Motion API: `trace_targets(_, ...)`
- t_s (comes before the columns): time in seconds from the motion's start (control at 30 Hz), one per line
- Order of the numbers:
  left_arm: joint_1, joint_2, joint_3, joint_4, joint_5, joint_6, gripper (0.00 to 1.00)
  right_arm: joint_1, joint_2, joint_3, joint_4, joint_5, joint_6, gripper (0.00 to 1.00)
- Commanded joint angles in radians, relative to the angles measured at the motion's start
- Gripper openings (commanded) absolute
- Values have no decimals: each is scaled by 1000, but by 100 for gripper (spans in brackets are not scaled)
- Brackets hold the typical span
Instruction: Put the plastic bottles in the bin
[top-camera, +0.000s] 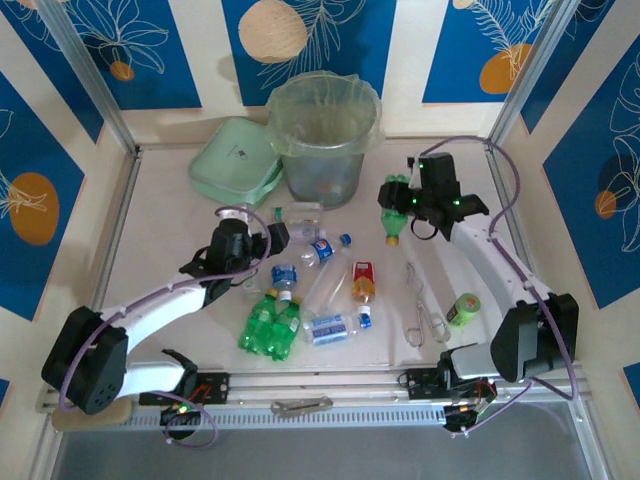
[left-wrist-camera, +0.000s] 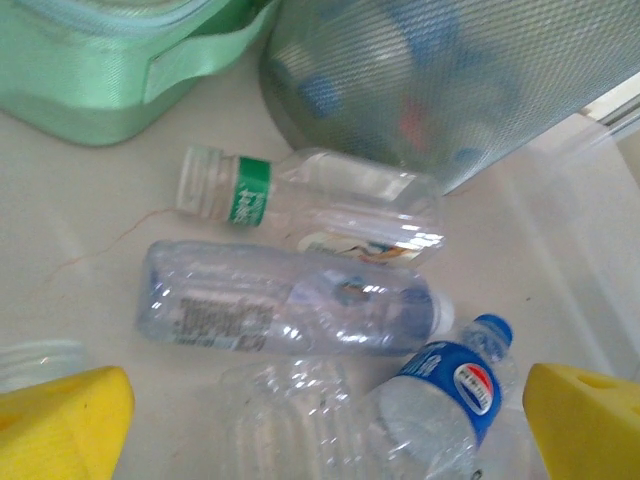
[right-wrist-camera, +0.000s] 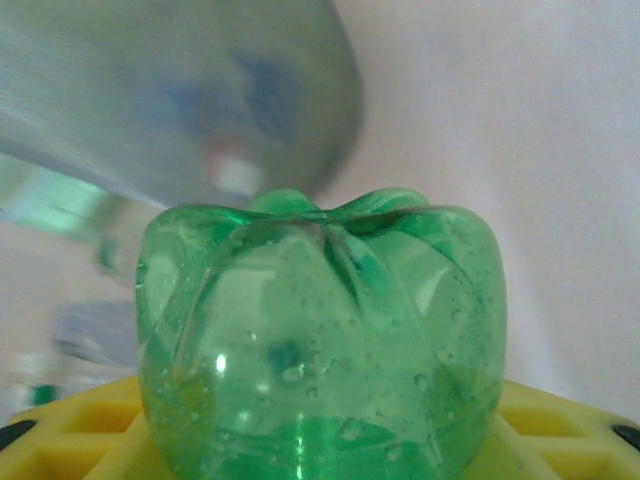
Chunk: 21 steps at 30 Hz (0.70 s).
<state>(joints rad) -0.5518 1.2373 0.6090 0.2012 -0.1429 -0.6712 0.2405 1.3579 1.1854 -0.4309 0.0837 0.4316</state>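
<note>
While the right claw (top-camera: 415, 205) clamps a green bottle (top-camera: 393, 215) just right of the bin (top-camera: 345, 170): transfer step, apparently. Next, likely: raise above rim, release. Left claw (top-camera: 275, 238): wide open, empty, over clear bottles (left-wrist-camera: 300, 300).

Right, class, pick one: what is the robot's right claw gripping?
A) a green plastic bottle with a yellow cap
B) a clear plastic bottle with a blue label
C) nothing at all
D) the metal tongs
A: the right claw is closed on the green plastic bottle with the yellow cap, just to the right of the tall round pale-green bin.
</note>
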Motion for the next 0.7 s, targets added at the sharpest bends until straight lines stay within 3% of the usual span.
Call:
trace_targets(0.0,8,-35,-37,-2,-35,24,99,-3,-24,75,117,-142,41,57)
trace_targets(0.23,18,-97,-86,-40,-53,50,100,-6,66,267,288,-219,86,57)
trace_targets(0.43,21,-146,-116,-44,-49,62,99,14,243,470,406,-239,126,57)
trace_targets(0.67,24,-213,-120,-97,-76,100,100,82,498,748,416,-165,14,57)
